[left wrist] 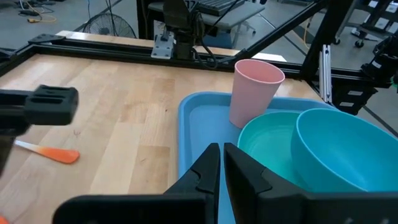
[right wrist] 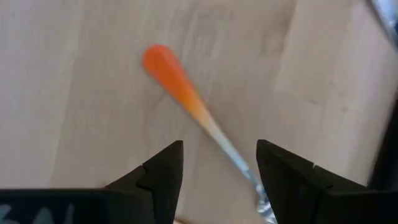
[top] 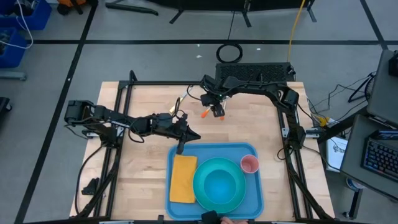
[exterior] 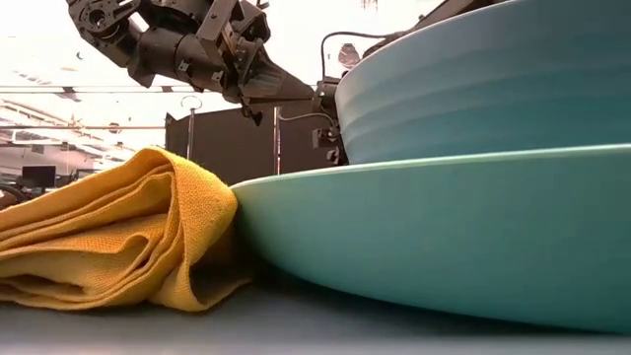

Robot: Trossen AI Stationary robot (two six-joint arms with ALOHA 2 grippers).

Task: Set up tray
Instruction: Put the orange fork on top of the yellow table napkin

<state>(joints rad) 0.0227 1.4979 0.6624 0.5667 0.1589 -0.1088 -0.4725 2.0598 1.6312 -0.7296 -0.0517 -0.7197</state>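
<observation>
The blue tray (top: 214, 180) lies at the table's near edge and carries a folded yellow napkin (top: 183, 178), a turquoise plate (top: 205, 196) with a turquoise bowl (top: 221, 180) on it, and a pink cup (top: 249, 164). An orange-handled utensil (right wrist: 180, 84) lies flat on the wood beyond the tray. My right gripper (right wrist: 217, 168) stands open over it, pointing steeply down, a finger on either side of the metal shaft (right wrist: 231, 158) without touching. My left gripper (left wrist: 221, 163) hovers shut and empty above the tray's far left corner (top: 180, 148).
A black frame (top: 124, 93) runs along the table's left, right and far edges. Bare wood (top: 143, 174) lies left of the tray and between the tray and the far rail. At the near edge a small part of a hand (top: 230, 220) shows.
</observation>
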